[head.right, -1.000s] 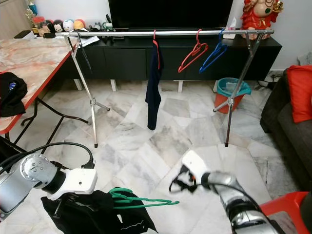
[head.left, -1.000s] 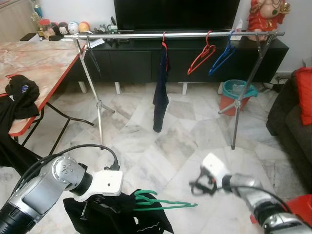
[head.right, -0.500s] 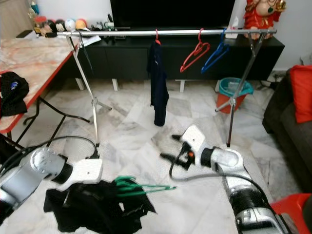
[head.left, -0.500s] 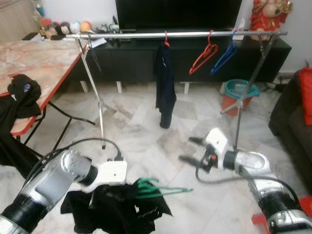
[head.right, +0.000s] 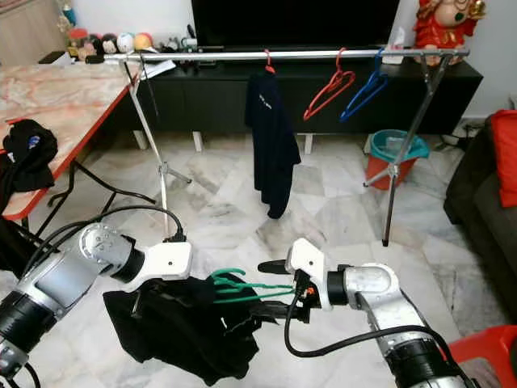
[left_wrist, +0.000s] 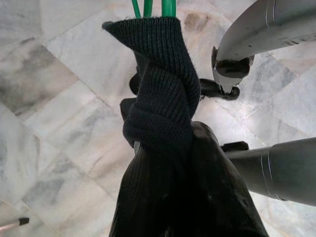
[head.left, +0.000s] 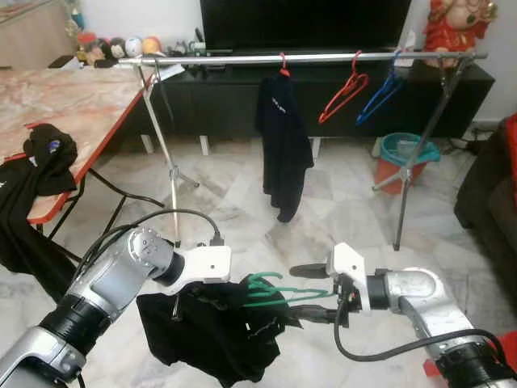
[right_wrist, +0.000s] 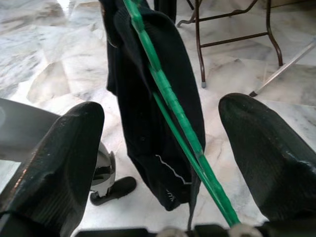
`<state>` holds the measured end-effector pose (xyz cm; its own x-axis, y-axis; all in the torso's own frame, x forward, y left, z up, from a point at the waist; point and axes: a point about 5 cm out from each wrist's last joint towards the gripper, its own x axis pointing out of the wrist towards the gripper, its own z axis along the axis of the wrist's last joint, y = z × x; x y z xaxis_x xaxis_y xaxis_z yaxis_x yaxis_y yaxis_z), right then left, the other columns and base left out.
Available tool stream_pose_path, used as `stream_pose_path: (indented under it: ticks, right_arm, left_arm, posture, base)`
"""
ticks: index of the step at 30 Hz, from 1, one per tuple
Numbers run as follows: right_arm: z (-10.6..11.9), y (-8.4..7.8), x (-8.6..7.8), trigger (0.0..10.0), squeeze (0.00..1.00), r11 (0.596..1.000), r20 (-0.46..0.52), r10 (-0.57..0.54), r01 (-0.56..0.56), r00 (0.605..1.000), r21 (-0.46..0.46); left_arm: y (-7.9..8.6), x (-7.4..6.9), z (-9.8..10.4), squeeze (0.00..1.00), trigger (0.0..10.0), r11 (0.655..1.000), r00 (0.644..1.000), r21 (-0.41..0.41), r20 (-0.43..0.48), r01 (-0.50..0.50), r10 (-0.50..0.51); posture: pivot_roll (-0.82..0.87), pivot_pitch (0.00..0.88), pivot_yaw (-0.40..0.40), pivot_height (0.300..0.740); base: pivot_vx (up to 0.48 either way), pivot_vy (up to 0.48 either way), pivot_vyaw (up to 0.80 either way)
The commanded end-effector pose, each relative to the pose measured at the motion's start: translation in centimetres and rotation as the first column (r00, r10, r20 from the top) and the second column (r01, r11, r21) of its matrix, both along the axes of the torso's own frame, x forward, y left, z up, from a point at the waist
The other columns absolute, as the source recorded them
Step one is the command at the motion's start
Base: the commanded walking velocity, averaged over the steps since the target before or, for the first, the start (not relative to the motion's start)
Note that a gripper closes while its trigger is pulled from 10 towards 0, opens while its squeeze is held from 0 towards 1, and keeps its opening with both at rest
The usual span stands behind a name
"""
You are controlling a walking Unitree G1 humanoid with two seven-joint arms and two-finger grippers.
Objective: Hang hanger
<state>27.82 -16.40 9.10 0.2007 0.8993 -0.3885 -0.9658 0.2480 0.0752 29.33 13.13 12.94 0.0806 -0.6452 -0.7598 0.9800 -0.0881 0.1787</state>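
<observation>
A black garment [head.right: 174,323] draped on a green hanger [head.right: 246,287] is being held up by the left gripper [head.left: 190,293], whose fingers are closed on the cloth. The right gripper [head.right: 279,288] is being kept wide apart, one finger above and one below the hanger's green wire, which is passing between them; contact cannot be told. The clothes rail [head.right: 283,55] is standing well beyond both grippers.

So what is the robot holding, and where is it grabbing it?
The left gripper holds the black garment bunched on the green hanger, near the hook end. The right gripper is open around the hanger's bar, not gripping.
</observation>
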Motion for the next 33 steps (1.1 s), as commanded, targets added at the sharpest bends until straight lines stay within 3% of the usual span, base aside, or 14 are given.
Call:
stream_pose_path:
  ticks: [1, 11, 16, 26, 33]
  right_arm:
    - [0.4, 0.4, -0.6, 10.0, 0.00, 0.998, -0.015, 0.064, -0.064, 0.998, 0.008]
    - [-0.7, 0.8, -0.4, 10.0, 0.00, 0.994, -0.020, 0.079, -0.080, 0.997, -0.071]
    - [-1.5, 1.1, 0.2, 10.0, 0.00, 0.992, 0.017, 0.026, -0.024, 1.000, -0.122]
    - [-2.3, 1.6, 0.1, 10.0, 0.00, 0.994, 0.027, 0.019, -0.016, 0.999, -0.110]
    - [-1.6, 1.2, 0.7, 10.0, 0.00, 0.996, 0.071, -0.021, 0.027, 0.997, -0.084]
  left_arm:
    - [-0.2, 0.4, 0.6, 0.00, 10.0, 1.000, 0.999, 0.004, 0.032, 0.020, -0.020]
    - [-0.6, 0.3, 1.0, 0.00, 10.0, 0.999, 0.998, 0.003, 0.044, 0.045, -0.046]
    - [-1.1, 0.1, 1.5, 0.00, 10.0, 0.997, 0.995, -0.005, 0.060, 0.076, -0.075]
    - [-1.8, 0.0, 2.1, 0.00, 10.0, 0.994, 0.992, -0.024, 0.074, 0.103, -0.101]
    - [-1.9, -0.1, 2.0, 0.00, 10.0, 0.994, 0.992, -0.023, 0.076, 0.105, -0.103]
  posture:
    - [0.03, 0.000, 0.040, 0.740]
    - [0.04, 0.000, 0.031, 0.740]
    - [0.04, 0.000, 0.030, 0.740]
    - [0.04, 0.000, 0.031, 0.740]
    - [0.04, 0.000, 0.029, 0.740]
  base:
    - [0.000, 0.000, 0.00]
    - [0.000, 0.000, 0.00]
    - [0.000, 0.000, 0.00]
    - [0.000, 0.000, 0.00]
    - [0.000, 0.000, 0.00]
